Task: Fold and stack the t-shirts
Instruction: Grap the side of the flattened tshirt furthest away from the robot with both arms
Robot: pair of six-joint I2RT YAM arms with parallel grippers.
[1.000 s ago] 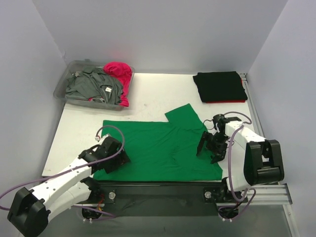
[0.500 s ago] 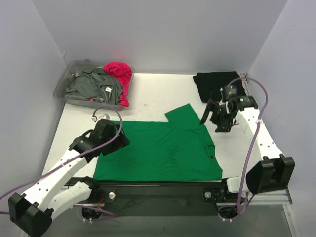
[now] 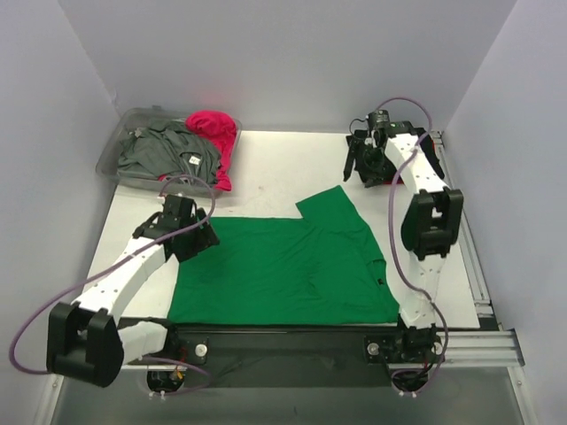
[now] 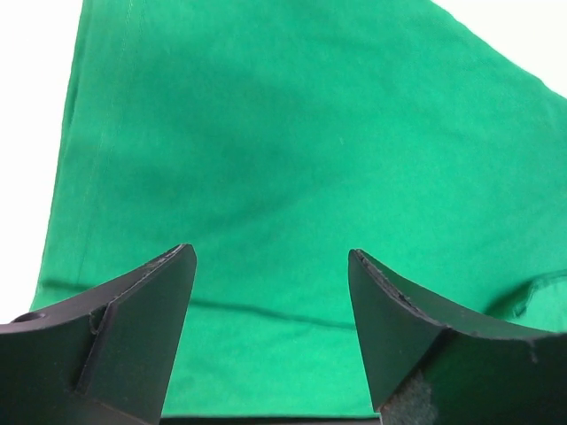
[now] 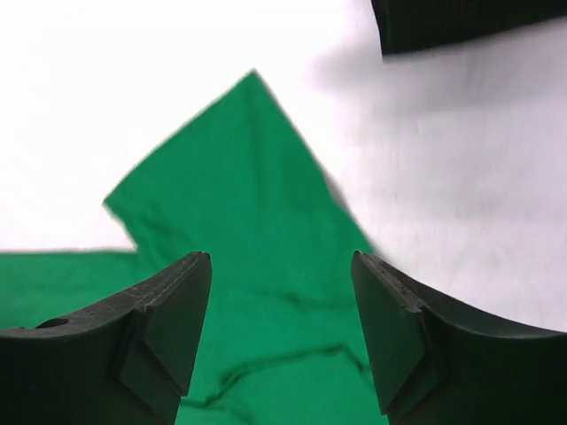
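The bright green t-shirt [image 3: 283,266] lies spread flat at the near middle of the table, one sleeve pointing to the far right. My left gripper [image 3: 186,232] is open and empty above its far left corner; green cloth [image 4: 266,133] fills the left wrist view between the fingers [image 4: 270,252]. My right gripper [image 3: 363,164] is open and empty, raised at the far right. The right wrist view looks down on the green sleeve [image 5: 239,204] and a corner of the folded black t-shirt [image 5: 469,22]. The grey t-shirt [image 3: 164,155] and the magenta t-shirt [image 3: 213,128] lie crumpled in the bin.
The clear plastic bin [image 3: 111,159] stands at the far left corner. White walls close in the table on the left, back and right. In the top view the raised right arm [image 3: 425,221] hides most of the black shirt.
My right gripper has swung from the shirt's near right side up to the far right by the black shirt. My left gripper has moved from the near left hem to the far left corner.
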